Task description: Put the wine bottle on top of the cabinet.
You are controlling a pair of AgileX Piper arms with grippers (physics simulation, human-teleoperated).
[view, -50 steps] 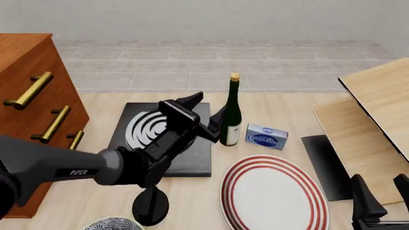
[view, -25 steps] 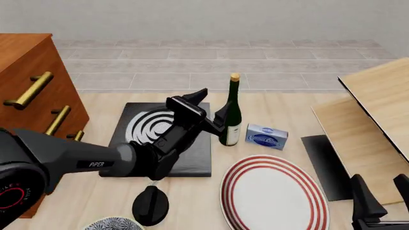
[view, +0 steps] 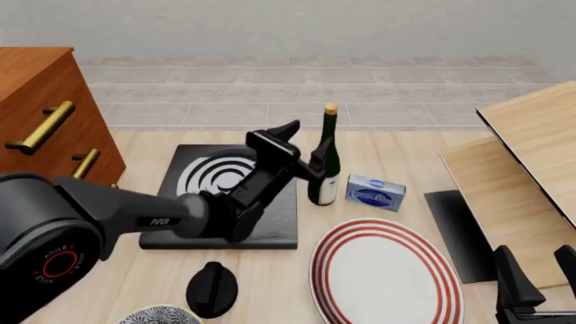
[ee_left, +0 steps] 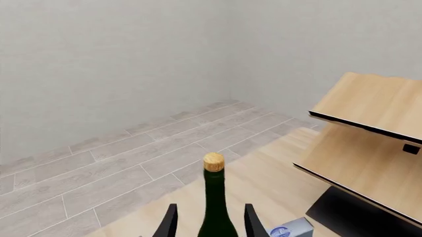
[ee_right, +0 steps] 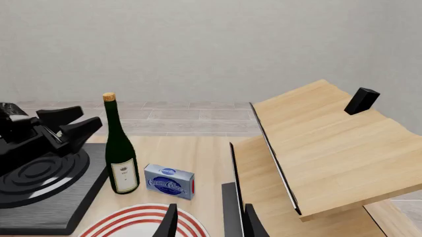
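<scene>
The left gripper (view: 304,138), jaws spread and gripping nothing, is being advanced from earlier frames to straddle the wine bottle (view: 325,162), which is standing upright on the table (view: 405,155), readying a grasp.

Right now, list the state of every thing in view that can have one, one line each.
Dark green glass wine bottle: upright on the table, corked, not yet gripped.
Left gripper: open, fingers either side of the bottle.
Right gripper: open, holding nothing.
Reddish-brown wooden cabinet: the drawers in view are shut.
Red-striped white plate: flat, nothing on it.
Small blue box: lying closed beside the bottle.
</scene>
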